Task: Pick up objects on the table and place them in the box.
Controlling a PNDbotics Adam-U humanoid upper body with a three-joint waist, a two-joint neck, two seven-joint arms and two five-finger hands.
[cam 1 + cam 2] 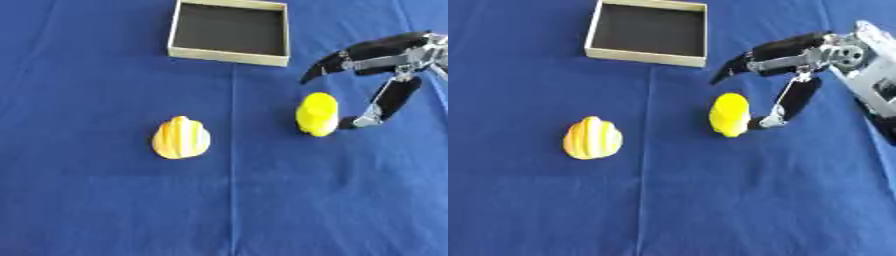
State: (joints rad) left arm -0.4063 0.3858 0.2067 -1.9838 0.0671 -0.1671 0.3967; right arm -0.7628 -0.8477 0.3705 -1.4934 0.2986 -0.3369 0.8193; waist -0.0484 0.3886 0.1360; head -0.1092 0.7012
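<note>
— While the right hand point(785, 75) reached in from the right, what did it hold?
— Nothing; its fingers point(737, 66) were spread above a bright yellow object point(730, 114), and its thumb tip point(756, 124) looked to touch that object's right side.
— Where were the other things?
— A yellow, orange-striped rounded object point(181, 138) lay well to the left on the blue surface point(105, 200), and the box point(179, 30) stood beyond both with nothing inside.
</note>
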